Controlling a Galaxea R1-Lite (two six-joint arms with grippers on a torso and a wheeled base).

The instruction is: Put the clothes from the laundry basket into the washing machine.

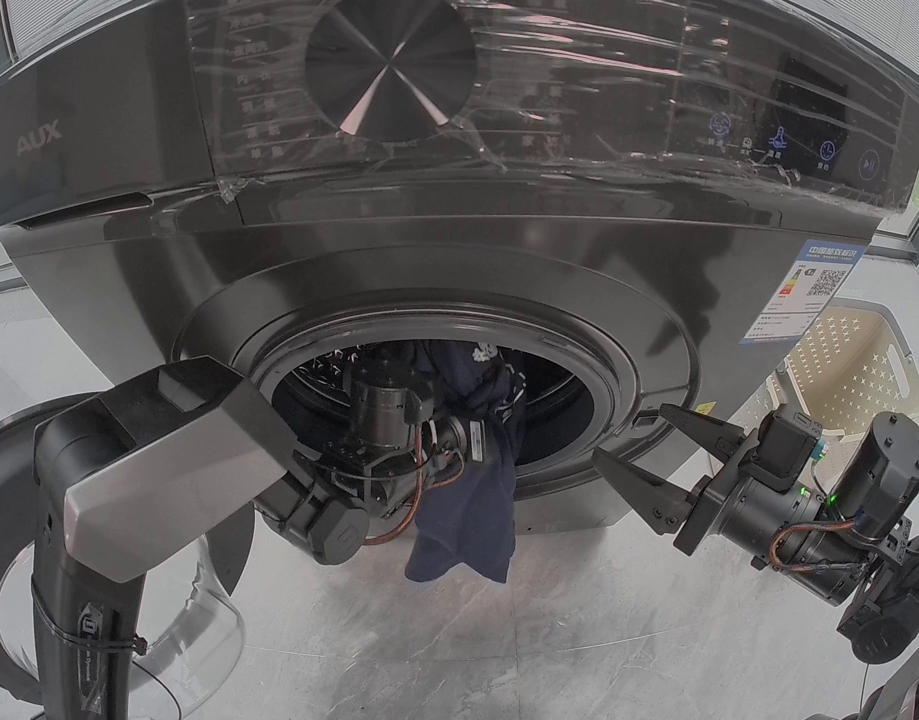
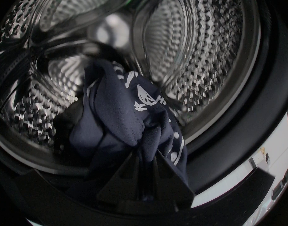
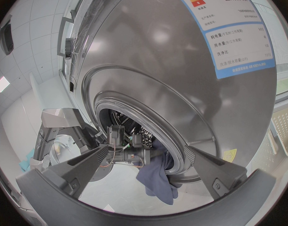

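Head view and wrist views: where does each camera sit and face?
Head view: head-mounted, down at the dark grey front-loading washing machine; left gripper and right gripper show.
Left wrist view: into the perforated steel drum; left gripper shut on the navy printed garment.
Right wrist view: sideways at the door opening; right gripper open.
Shared: the garment, all three.

Looks like a laundry spot in a test or showroom space. Centred on a dark grey metal front-loading washing machine (image 1: 380,252), clear plastic film (image 1: 580,82) taped over its panel, blue-edged paper energy label (image 1: 815,287) on its front. Pale grey marble-look floor (image 1: 580,612) before it; cream perforated plastic laundry basket (image 1: 860,362) just right of it; white square tiles (image 3: 34,22) beyond.
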